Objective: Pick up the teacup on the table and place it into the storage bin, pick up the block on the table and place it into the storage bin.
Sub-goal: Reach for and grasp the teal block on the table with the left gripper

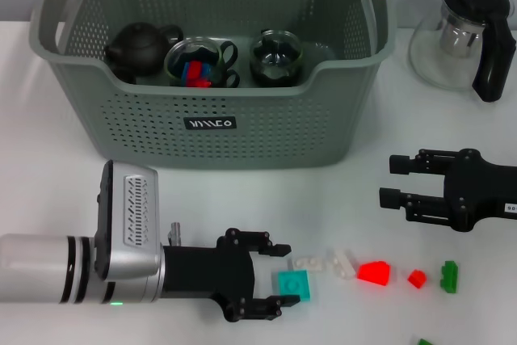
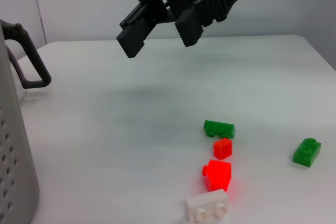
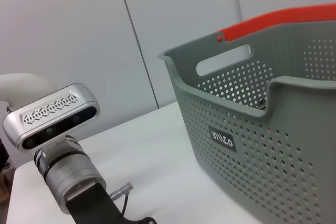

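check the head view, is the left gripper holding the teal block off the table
No, the left gripper is open, its fingers either side of the teal block, which lies on the table.

Left pincer (image 1: 279, 275) low at front, fingers spread wide, arm reaching rightward. Right pincer (image 1: 393, 180) hovering at right, fingers apart, pointing left.

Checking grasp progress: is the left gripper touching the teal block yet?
Cannot tell. In the head view the left gripper has its open fingers around the teal block, but no gap or contact shows plainly.

storage bin (image 1: 242, 131): one
glass cups (image 1: 200, 62) in it: two
black teapot (image 1: 139, 48): one
glass pitcher (image 1: 464, 34): one
loose blocks (image 1: 373, 272): seven
grippers (image 1: 279, 276): two
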Available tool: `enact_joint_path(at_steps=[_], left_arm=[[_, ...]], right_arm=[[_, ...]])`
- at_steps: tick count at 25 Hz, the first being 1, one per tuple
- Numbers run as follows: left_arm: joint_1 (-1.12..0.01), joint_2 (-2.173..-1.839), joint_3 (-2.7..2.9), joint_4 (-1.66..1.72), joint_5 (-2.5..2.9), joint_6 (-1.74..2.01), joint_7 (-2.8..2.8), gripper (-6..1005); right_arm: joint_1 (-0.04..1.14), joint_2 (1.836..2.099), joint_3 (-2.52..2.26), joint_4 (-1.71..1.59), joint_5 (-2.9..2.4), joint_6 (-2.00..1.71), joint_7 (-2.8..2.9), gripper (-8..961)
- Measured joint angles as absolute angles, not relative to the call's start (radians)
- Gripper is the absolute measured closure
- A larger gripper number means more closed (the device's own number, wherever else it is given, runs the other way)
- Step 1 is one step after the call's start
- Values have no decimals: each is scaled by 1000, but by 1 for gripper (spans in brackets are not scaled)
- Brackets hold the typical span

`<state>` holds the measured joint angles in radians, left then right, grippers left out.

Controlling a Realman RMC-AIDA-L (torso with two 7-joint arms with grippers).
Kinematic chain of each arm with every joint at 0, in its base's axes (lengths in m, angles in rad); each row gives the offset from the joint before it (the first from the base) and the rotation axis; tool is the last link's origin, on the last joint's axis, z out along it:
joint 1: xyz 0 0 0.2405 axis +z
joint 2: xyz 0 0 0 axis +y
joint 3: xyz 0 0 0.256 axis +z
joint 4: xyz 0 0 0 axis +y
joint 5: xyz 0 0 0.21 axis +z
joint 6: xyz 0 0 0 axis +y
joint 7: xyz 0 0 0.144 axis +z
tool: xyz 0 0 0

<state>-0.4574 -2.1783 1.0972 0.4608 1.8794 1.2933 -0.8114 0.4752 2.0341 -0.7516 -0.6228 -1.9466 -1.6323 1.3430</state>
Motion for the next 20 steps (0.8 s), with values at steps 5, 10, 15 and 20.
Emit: enact_joint_path(at_steps=[5,10,15,20], left_arm=[[-457,-2178,1103,459,1879,1303,-811,351],[-457,-2178,1127,458,1879,1296,-811,352],[-460,-2178,1140,454,1879,1284,-811,353],[-461,-2178,1139,456,1879,1283,-818,353]], right_arm=[[476,2034,-752,-623,-1947,-1634,1343,301],[476,2034,-753,-623,-1947,-1634,1341,301],[477,2034,-754,-623,-1947,-1632,1340,301],[475,2034,-752,-623,-1947,-1632,1339,301]])
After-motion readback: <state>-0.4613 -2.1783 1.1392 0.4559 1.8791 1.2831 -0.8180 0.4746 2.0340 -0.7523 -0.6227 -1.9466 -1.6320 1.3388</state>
